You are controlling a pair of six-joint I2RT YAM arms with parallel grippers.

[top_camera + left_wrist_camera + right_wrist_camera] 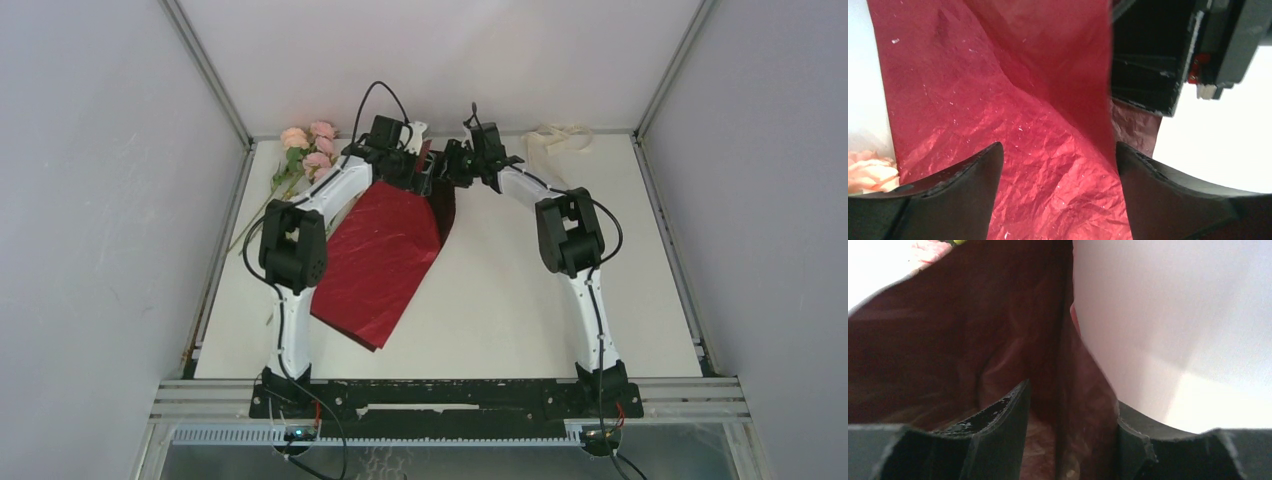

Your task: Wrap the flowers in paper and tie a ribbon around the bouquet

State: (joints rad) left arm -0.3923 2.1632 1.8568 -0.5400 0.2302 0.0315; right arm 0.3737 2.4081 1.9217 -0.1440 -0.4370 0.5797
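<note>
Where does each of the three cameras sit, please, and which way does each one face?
Top external: fixed above and behind the bases, looking down on the table; the left arm and right arm show whole, with flowers, red paper and ribbon.
Left wrist: on the left arm, looking past the open left claw onto the paper; both fingers show.
Right wrist: on the right arm, looking along a raised paper fold between the fingers of the right claw.
Shared: top and left wrist both show paper and a pink bloom.
</note>
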